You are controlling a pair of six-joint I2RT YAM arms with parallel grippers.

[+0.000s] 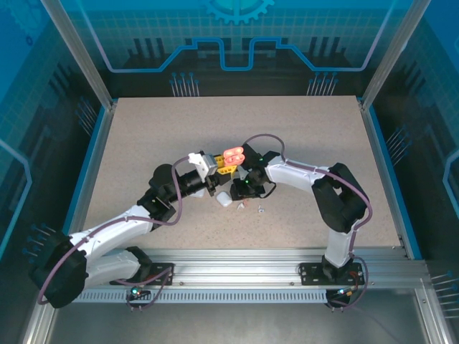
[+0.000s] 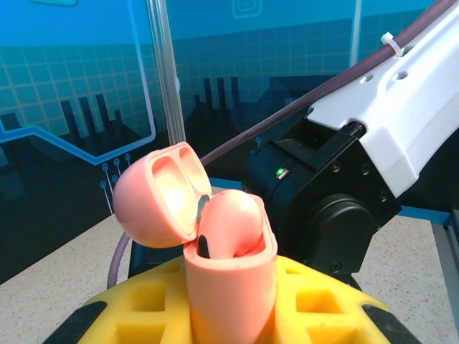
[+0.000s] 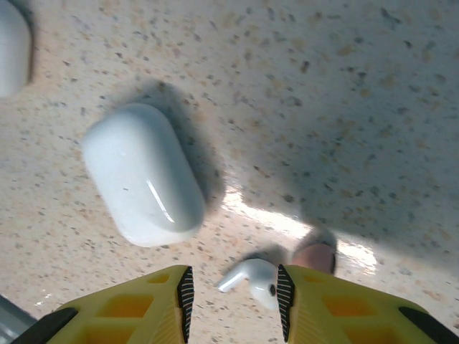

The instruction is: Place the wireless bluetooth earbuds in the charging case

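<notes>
From its wrist, the left gripper (image 2: 229, 319) clamps the salmon-pink charging case (image 2: 229, 269) upright between yellow fingers, lid swung open leftward. The right wrist view resolves what overhead blurs: the right gripper (image 3: 233, 287), jaws apart, straddles a white earbud (image 3: 254, 281). A pink earbud (image 3: 314, 256) lies just outside one finger, and a closed white case (image 3: 143, 175) lies ahead-left.

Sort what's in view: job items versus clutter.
Job:
- pink case, open, held in the left gripper
- white earbud between the right gripper's open fingers
- pink earbud beside it
- white case, closed

Lying about:
- purple cable
- rail
- blue backdrop
</notes>
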